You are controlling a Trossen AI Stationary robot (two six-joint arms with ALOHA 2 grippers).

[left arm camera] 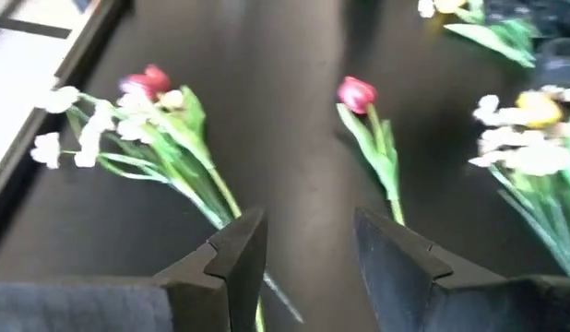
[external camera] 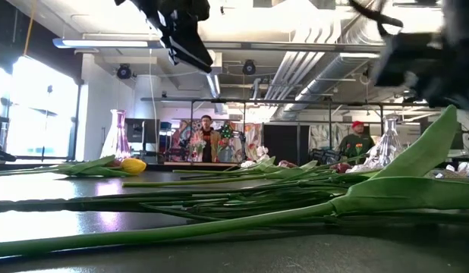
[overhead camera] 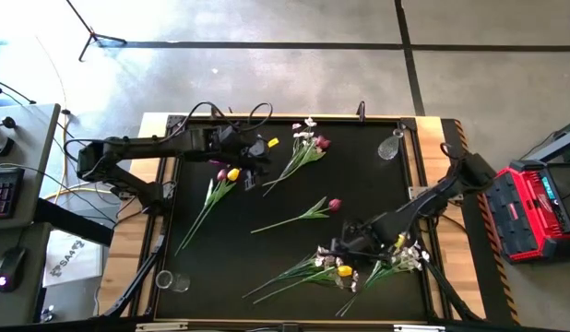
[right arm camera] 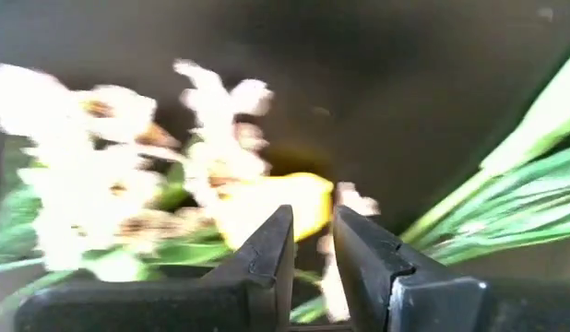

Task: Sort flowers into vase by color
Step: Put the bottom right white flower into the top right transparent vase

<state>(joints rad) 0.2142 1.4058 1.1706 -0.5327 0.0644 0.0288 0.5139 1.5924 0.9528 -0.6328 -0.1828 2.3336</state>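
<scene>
With my right gripper narrowly open, holding nothing, over the yellow tulip, closing may snag the tangled white blossoms

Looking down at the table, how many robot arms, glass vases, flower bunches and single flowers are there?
Robot arms: 2, left arm, right arm
Glass vases: 2, top-right vase, bottom-left vase
Flower bunches: 4, left bunch, top bunch, bottom-middle bunch, bottom-right bunch
Lone red tulip: 1
Total: 9
</scene>
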